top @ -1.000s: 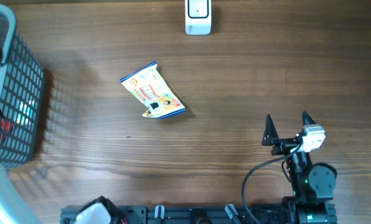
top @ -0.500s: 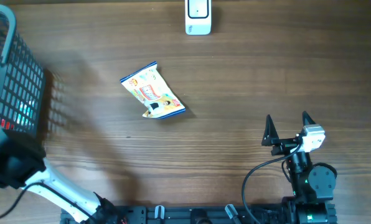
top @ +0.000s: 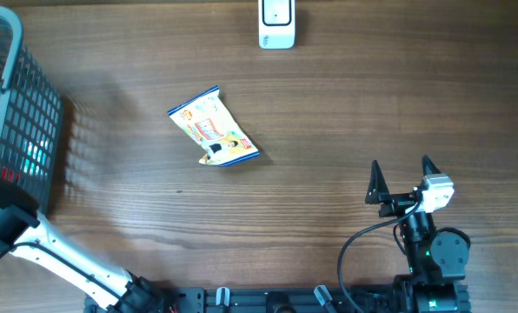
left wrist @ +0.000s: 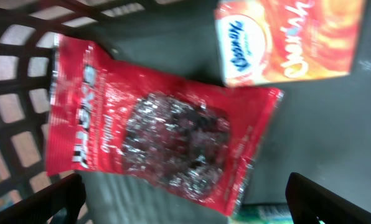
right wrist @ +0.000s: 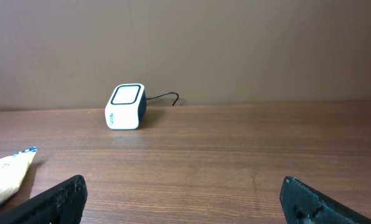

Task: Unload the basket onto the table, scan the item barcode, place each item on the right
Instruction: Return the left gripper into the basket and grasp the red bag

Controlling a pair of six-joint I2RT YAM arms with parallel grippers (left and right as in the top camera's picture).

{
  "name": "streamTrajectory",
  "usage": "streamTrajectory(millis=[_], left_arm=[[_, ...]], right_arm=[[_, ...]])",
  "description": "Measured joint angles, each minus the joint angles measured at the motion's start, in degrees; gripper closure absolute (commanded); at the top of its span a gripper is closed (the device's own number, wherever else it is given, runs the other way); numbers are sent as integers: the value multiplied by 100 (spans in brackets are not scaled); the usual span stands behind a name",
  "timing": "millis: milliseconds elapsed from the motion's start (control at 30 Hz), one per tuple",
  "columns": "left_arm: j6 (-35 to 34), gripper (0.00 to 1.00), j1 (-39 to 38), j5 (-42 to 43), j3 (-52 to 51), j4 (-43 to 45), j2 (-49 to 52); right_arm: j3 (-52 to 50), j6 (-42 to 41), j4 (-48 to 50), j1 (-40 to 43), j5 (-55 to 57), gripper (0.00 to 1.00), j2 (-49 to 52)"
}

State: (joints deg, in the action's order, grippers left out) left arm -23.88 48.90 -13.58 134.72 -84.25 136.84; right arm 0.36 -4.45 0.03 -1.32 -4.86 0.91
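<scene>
In the left wrist view my left gripper (left wrist: 185, 206) stands open just above a red foil snack packet (left wrist: 167, 124) lying flat on the basket floor, with nothing between its fingers. An orange box (left wrist: 291, 37) lies beyond the packet. A yellow and white snack pouch (top: 213, 128) lies on the wooden table, also at the left edge of the right wrist view as the pouch (right wrist: 8, 177). The white barcode scanner (top: 276, 24) stands at the table's far edge and shows as the scanner (right wrist: 126, 107). My right gripper (top: 401, 169) rests open and empty at the near right, as the gripper (right wrist: 188, 202).
The grey mesh basket (top: 29, 122) fills the table's left edge, its wall (left wrist: 11, 93) beside the red packet. A green item (left wrist: 266, 214) peeks out under the packet's corner. The left arm (top: 59, 261) crosses the near left corner. A cable (right wrist: 164, 97) runs from the scanner.
The left arm has come down to the basket's near end and shifted slightly since half a second ago. The right arm and the pouch have not moved.
</scene>
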Motion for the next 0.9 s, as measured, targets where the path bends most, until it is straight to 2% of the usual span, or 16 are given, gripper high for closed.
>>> streamTrajectory(millis=[167,367,767,833,867,900], left_arm=[[46,0,-251,-11,-380,142,0],[-98,0,-503,-577,-1375,498,4],[-192,0,-492,-1711,-2232,1478,-282],[-205,6,-492,-1840,-2424,1700,-365],[-221,13,-494,-1888,-2516,1777,-409],[-229,27,-494,-1908,-2555,1814,-424]], right_arm=[[0,0,0,0,0,0,0],[0,0,-2,0,0,0,0],[0,0,0,0,0,0,0],[0,0,0,0,0,0,0],[0,0,0,0,0,0,0],[0,0,0,0,0,0,0]])
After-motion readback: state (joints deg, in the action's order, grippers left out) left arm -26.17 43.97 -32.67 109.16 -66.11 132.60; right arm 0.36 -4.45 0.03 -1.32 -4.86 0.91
